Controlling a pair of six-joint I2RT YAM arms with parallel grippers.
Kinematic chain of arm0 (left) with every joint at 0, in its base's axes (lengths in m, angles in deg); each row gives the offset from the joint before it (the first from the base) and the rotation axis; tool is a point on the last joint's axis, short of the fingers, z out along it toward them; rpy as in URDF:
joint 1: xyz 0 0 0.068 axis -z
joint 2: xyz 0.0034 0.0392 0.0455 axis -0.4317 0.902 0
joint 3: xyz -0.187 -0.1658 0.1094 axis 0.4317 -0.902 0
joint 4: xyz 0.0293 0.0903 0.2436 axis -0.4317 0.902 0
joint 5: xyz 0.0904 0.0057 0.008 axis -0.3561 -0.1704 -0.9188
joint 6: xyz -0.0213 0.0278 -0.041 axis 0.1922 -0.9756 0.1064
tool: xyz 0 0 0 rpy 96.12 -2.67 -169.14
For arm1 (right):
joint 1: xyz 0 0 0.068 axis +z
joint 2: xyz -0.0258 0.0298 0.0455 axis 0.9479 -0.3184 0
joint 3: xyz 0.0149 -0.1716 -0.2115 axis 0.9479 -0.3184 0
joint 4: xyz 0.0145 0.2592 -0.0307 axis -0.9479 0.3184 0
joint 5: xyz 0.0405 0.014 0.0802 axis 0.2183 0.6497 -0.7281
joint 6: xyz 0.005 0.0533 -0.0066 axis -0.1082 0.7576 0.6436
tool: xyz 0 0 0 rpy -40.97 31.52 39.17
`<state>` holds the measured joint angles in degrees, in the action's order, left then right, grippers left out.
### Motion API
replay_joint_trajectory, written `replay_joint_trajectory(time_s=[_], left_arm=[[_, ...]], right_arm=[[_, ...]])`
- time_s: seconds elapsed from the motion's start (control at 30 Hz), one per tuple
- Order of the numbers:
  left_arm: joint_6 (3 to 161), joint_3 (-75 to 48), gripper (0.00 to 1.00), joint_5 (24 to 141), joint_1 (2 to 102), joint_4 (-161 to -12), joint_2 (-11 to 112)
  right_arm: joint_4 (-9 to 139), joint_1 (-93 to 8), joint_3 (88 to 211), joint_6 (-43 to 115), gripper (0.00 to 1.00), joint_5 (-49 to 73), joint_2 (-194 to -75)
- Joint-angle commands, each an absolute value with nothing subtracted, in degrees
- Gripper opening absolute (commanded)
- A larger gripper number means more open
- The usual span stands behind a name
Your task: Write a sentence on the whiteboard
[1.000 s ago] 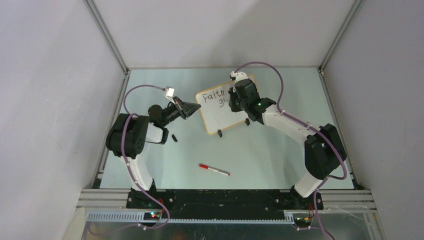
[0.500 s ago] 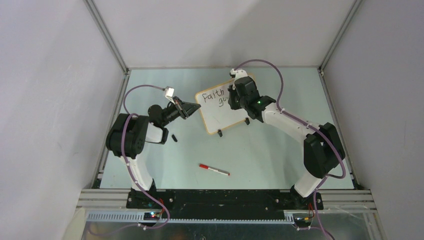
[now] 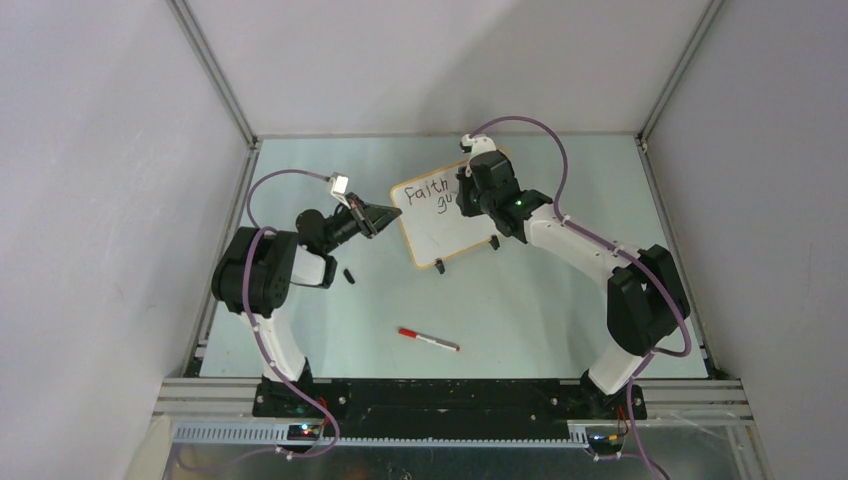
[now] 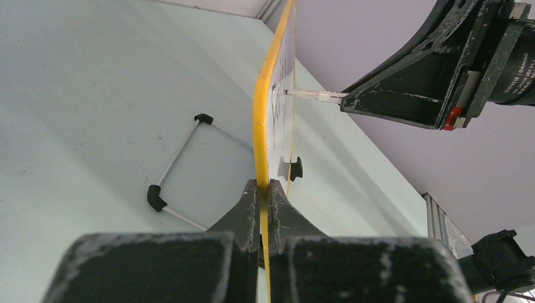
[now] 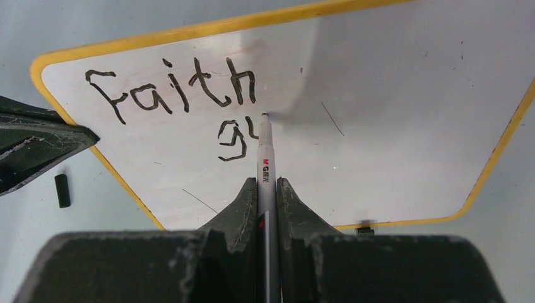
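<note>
The whiteboard [image 3: 440, 235] stands tilted at the middle back of the table, white with an orange frame [image 4: 260, 120]. On it the sentence [image 5: 180, 95] reads "faith", with "gu" begun below it. My left gripper [image 4: 265, 184] is shut on the board's left edge and steadies it; it also shows in the top view [image 3: 392, 213]. My right gripper [image 5: 267, 183] is shut on a white marker [image 5: 264, 158] whose tip touches the board at the end of the "u". It shows in the top view [image 3: 468, 196] over the board's upper right part.
A red-capped marker [image 3: 428, 340] lies on the table in front of the board. A small black cap [image 3: 350, 275] lies near the left arm. The board's wire stand with black feet [image 4: 183, 164] rests behind it. Grey walls close in three sides.
My right gripper has moved a little up and right along the second line, and the "u" after "g" has been drawn. The left gripper and board have not moved.
</note>
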<state>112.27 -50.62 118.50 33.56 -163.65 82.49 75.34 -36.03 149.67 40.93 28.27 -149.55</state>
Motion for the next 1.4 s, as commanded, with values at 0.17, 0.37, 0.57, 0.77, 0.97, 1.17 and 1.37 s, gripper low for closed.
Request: replay_joint_trajectory(time_s=[0.17,0.37,0.57,0.77,0.97,1.17,1.37], left_arm=[[110.5,-51.0,0.00,119.6,33.5,-165.9,81.7],[110.5,-51.0,0.00,119.5,33.5,-165.9,81.7],[110.4,-51.0,0.00,119.6,33.5,-165.9,81.7],[110.4,-51.0,0.00,119.6,33.5,-165.9,81.7],[110.4,-51.0,0.00,119.5,33.5,-165.9,81.7],[110.4,-51.0,0.00,119.6,33.5,-165.9,81.8],[110.4,-50.9,0.00,119.6,33.5,-165.9,81.8]], right_arm=[[75.9,-36.0,151.4,41.2,0.00,29.1,-150.3],[76.3,-35.8,150.4,41.0,0.00,30.0,-149.7],[76.8,-35.7,150.0,41.0,0.00,30.2,-149.5],[76.9,-35.5,149.6,41.2,0.00,30.3,-149.3],[77.3,-35.4,149.5,41.1,0.00,30.4,-149.2],[77.8,-35.2,149.5,41.1,0.00,30.6,-149.3],[78.2,-35.1,149.4,41.0,0.00,31.1,-149.3]])
